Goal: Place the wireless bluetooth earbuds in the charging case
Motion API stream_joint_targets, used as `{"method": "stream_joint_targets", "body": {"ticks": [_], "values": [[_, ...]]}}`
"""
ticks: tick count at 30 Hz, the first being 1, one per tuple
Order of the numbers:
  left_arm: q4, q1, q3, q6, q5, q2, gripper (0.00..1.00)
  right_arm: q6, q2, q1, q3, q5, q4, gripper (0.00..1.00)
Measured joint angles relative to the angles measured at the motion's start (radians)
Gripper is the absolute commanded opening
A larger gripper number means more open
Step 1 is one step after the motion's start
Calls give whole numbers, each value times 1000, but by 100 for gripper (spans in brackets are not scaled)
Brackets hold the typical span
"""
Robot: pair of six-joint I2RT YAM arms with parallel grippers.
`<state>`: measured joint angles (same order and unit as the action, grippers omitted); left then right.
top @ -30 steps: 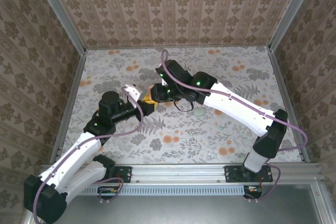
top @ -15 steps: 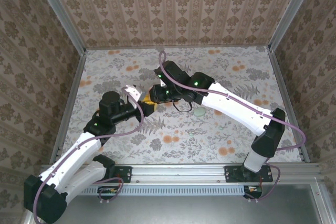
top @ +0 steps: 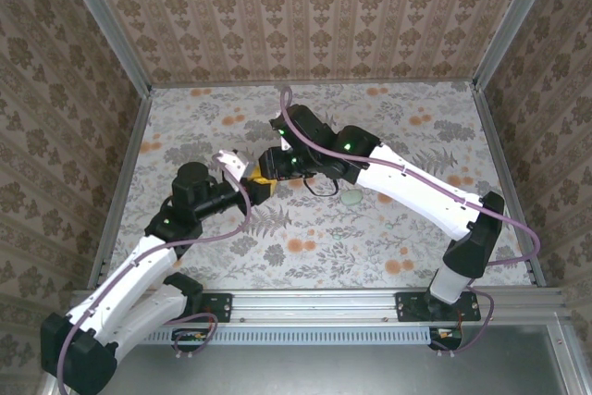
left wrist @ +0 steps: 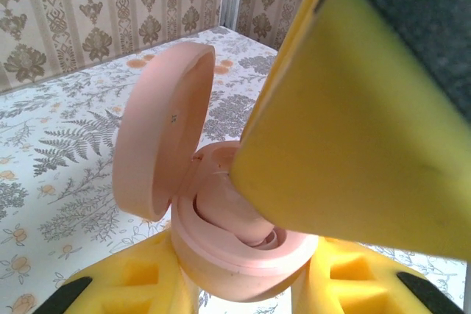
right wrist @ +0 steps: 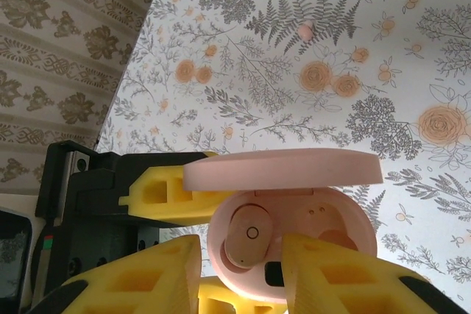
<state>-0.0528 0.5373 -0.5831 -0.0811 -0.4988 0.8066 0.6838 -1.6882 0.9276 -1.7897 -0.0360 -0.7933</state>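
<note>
The left gripper (left wrist: 243,284) clamps the open pink charging case (right wrist: 331,215); one earbud (right wrist: 246,244) sits inside, between the parted fingers of the right gripper (right wrist: 241,277).

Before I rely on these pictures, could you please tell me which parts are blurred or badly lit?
Left wrist view: the big yellow finger nearest the lens looks soft, while the pink case is fairly sharp. Right wrist view: the earbud in the case is crisp, evenly lit, without glare. Top view: even light, soft shadows.
</note>
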Motion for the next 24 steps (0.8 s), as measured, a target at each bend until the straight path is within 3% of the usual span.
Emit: {"method": "stream_joint_targets", "body": {"ticks": [17,24], "values": [[0,0,0,0,3,-40,12,-2,22,4,0,-27,31,19],[15,0,10,1,13,-53,13,-4,8,9,0,-34,29,18]]}}
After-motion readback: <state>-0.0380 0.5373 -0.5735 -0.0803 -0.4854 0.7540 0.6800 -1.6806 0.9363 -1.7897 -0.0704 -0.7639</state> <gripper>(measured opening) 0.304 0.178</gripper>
